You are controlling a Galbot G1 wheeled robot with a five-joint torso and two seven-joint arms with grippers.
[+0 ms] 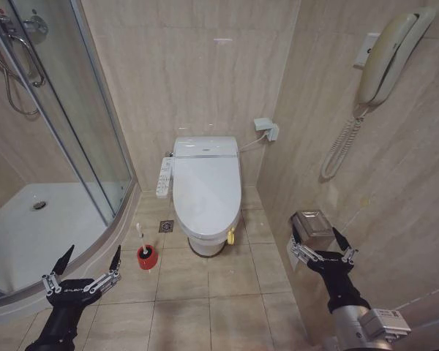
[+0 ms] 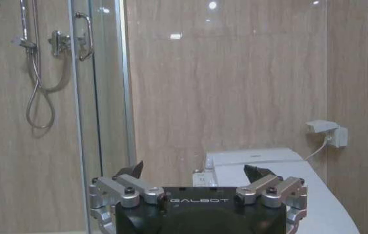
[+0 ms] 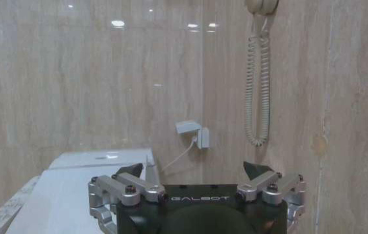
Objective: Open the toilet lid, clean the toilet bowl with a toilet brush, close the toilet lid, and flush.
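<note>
My left gripper point(image 1: 90, 265) and right gripper point(image 1: 321, 241) hover low at the frame's bottom corners, fingers spread, empty. The closed toilet lid point(image 1: 206, 188) sits centre, between and beyond them.

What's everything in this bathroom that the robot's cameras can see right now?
toilet lid: one, white, shut, yellow strap at its front edge.
toilet brush: one, white handle, standing in a red holder on the floor to the toilet's left.
remote panel: one, white, on the toilet's left side.
shower enclosure: one, glass, white tray, far left.
wall phone: one, cream, coiled cord, right wall.
wall socket: one, white, behind the toilet.
paper holder: one, metal, right wall.
floor drain: one, beside the toilet base.
left gripper: open, low left.
right gripper: open, low right.
</note>
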